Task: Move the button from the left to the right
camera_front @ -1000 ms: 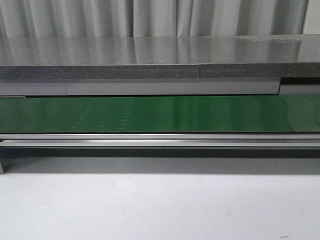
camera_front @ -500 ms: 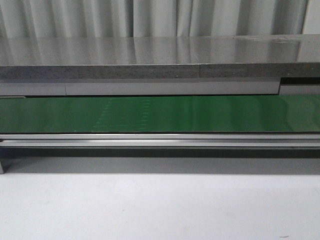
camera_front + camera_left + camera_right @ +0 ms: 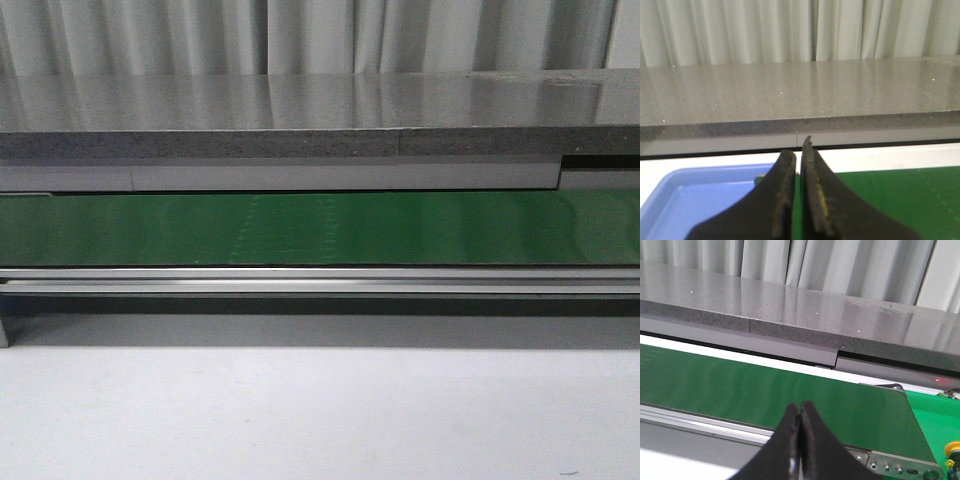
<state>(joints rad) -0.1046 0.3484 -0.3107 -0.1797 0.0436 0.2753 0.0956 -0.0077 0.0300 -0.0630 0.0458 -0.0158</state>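
Note:
A small yellow-capped part with a dark body shows at the edge of the right wrist view, cut off by the frame. It stands on a green surface beyond the belt's end and looks like the button. No button shows in the front view or the left wrist view. My left gripper is shut and empty, with only a thin slit between the jaws, over the edge of a blue tray and the green belt. My right gripper is shut and empty above the belt's near rail. Neither gripper shows in the front view.
The green belt runs across the front view on a metal frame. A grey speckled counter stands behind it, with curtains beyond. The belt's end plate with screws is near my right gripper. White table lies in front.
A faint pale pattern on the green belt has shifted to the right across the front view. Nothing else has moved there.

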